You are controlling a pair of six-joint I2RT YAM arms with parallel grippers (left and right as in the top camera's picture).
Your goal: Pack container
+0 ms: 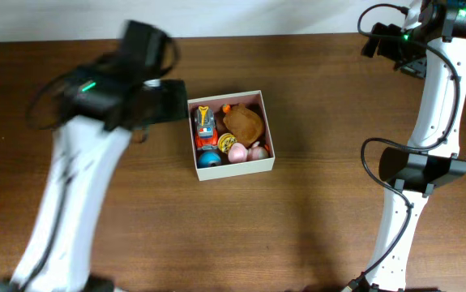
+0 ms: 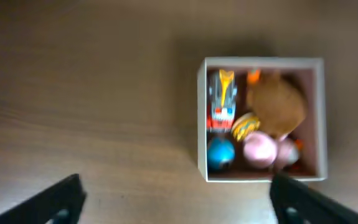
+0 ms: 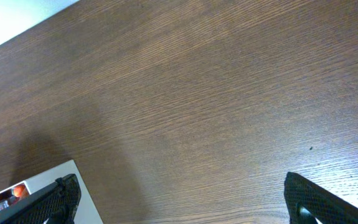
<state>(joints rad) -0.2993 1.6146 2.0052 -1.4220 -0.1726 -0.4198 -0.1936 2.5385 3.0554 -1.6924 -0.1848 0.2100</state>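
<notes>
The container (image 1: 237,169) is a square white-walled box with a pinkish-brown inside, at the table's middle. It holds a toy car (image 1: 205,126), a brown plush (image 1: 243,123), a blue ball (image 1: 209,158), a yellow striped ball (image 1: 227,143) and pink toys (image 1: 257,152). My left gripper (image 1: 164,101) hovers just left of the box, blurred. In the left wrist view the left gripper (image 2: 179,208) is open and empty, with the container (image 2: 263,61) ahead to the right. My right gripper (image 1: 382,42) is far back right. In its wrist view the right gripper (image 3: 191,205) is open and empty above bare wood.
The table is dark brown wood (image 1: 322,227). Its far edge meets a white surface (image 3: 4,18). A white corner of the container (image 3: 42,180) shows beside the right gripper's left finger. The right arm's base stands at the front right (image 1: 395,243).
</notes>
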